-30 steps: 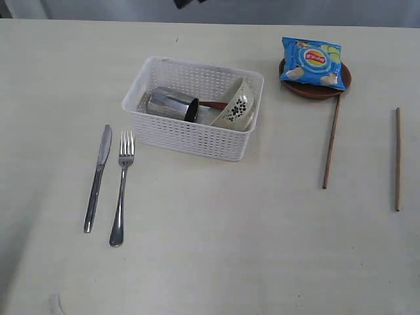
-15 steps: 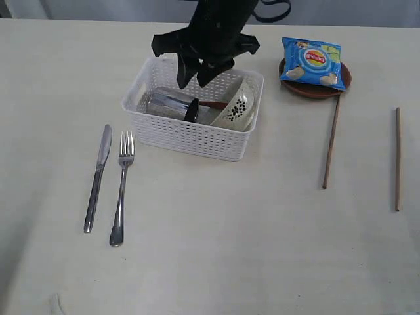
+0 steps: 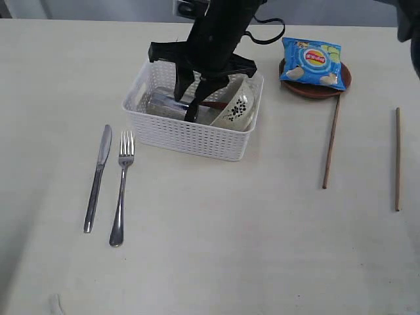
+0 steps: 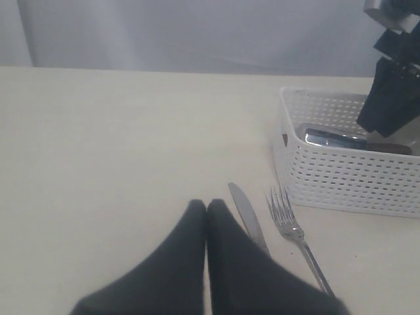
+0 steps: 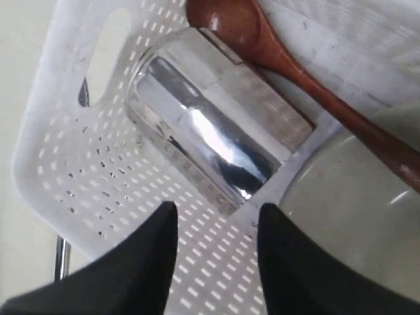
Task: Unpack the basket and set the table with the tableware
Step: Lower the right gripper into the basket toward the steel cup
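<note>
Right claw (image 5: pixel 216 220) spread, empty, above cup (image 5: pixel 210 131) lying in basket (image 3: pixel 190 139) (apparently aligned for pickup); left claw (image 4: pixel 207 205) closed.

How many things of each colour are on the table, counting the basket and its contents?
Silver steel knife, fork, cup: 3
Brown wooden spoon, two thin chopsticks, round plate: 4
Cream floral bowl: 1
Blue chip bag: 1
White plastic lattice basket: 1
Total: 10

Lab-like setup: bare table (image 3: pixel 216 262) against plain grey backdrop (image 4: pixel 197 33)
</note>
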